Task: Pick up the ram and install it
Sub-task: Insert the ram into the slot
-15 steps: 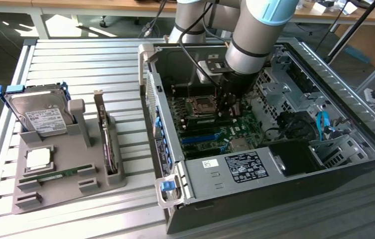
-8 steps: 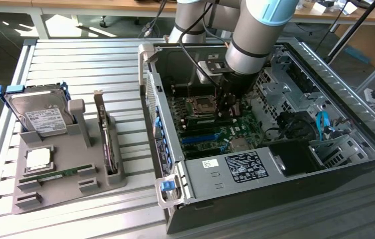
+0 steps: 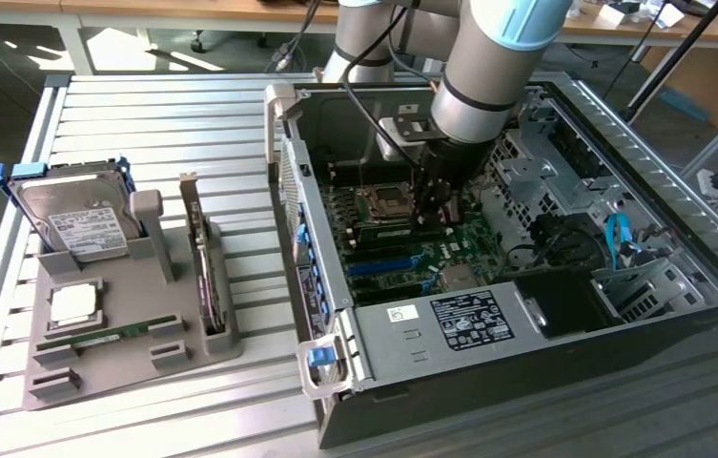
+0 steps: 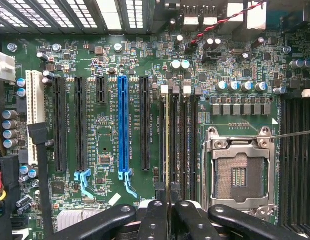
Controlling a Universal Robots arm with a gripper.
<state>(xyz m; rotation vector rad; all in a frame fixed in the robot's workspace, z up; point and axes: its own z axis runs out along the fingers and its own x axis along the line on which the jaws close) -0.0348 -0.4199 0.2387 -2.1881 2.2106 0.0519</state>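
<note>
Ram (image 4: 167, 150): seen edge-on from the wrist view as a thin pale line, clamped between the black fingers (image 4: 154, 217) of the gripper (image 4: 167, 206). The jaws are drawn in narrow, pinching the stick by its two flat faces.

- Stick is upright and lined up along one of the dark memory slots (image 4: 182, 140), between the long black expansion slots and the CPU socket (image 4: 239, 172). I cannot tell whether its lower edge touches the slot.
- Arm (image 3: 486, 76) comes in from the far edge of the bench (image 3: 155, 105). Its last grey link points steeply down into the open computer case (image 3: 664, 219), leaning slightly, with the gripper low over the motherboard (image 4: 110, 60), just beside the socket.
- Case lies on its side, toward the bench edge at the exterior view's right.
- Grey fixture (image 3: 130, 367) sits near the opposite edge, well apart from the gripper. It holds a hard drive (image 3: 72, 215) on edge and a second green stick (image 3: 111, 335) standing on edge in slotted holders.
</note>
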